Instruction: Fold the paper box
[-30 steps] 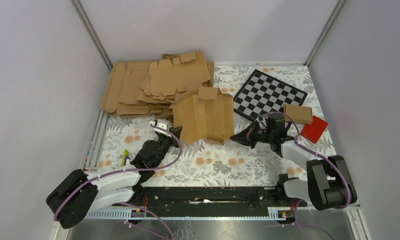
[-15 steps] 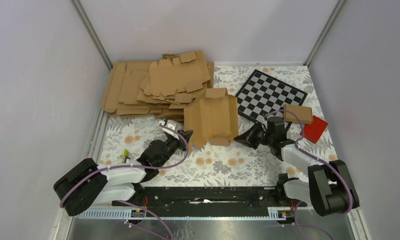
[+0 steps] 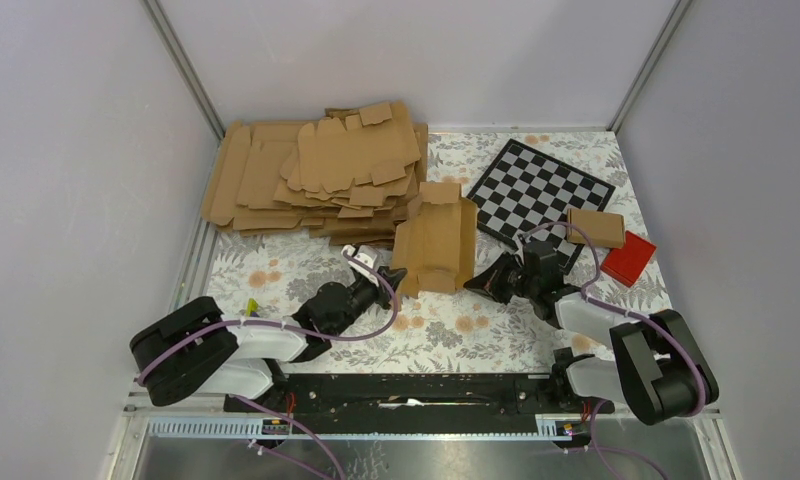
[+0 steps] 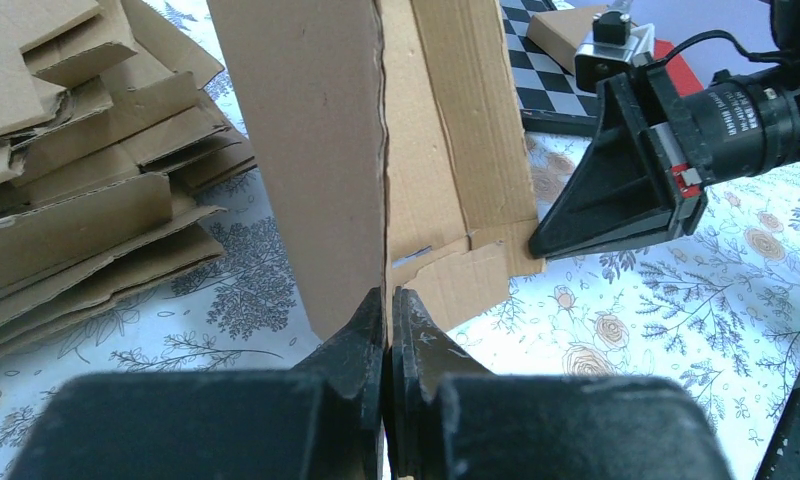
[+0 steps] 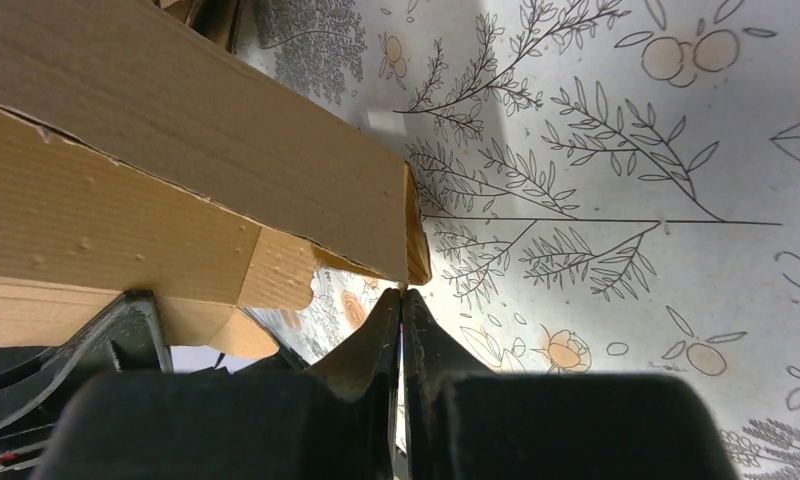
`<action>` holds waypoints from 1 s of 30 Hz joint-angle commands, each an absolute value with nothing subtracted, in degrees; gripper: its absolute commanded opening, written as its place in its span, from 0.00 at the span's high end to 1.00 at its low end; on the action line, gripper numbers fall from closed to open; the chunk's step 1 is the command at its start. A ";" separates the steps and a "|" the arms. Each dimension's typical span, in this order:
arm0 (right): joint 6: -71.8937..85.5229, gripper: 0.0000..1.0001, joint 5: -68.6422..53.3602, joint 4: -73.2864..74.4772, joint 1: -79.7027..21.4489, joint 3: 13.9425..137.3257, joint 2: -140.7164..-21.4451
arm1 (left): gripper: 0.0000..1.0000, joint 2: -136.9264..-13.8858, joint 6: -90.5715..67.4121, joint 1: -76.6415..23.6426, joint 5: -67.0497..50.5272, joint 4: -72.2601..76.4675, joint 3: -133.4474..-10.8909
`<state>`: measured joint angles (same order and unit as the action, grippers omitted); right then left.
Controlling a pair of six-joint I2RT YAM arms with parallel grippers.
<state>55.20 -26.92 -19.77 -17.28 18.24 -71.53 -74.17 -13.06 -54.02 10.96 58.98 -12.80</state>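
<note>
A brown cardboard box [image 3: 436,245] stood half-formed in the middle of a flowered surface [image 3: 446,330], between two robot grippers. The left gripper [image 3: 396,277] was clenched on the lower edge of a raised panel. The right gripper [image 3: 479,287] was closed, tips at the box's corner; whether it pinched card was unclear. Walls were raised, but flaps and tabs looked unfolded, so roughly half remained.

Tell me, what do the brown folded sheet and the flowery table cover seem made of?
The paper box: matte brown corrugated cardboard, judging by faint ribbing and fibrous edges. The table cover: smooth floral-printed sheet, perhaps paper or vinyl; unclear which.
</note>
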 commanded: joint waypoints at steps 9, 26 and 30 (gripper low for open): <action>50.91 0.92 -22.86 -26.02 -19.78 19.00 -75.34 | 1.00 -73.06 -10.90 -55.29 6.25 59.89 -14.68; 39.04 0.33 -21.22 -22.03 -19.86 22.73 -75.58 | 1.00 -66.29 -6.24 -55.28 7.73 49.89 -14.77; 34.63 0.10 -19.82 -17.03 -19.86 23.95 -72.04 | 1.00 -67.09 -6.33 -55.28 7.73 50.32 -14.72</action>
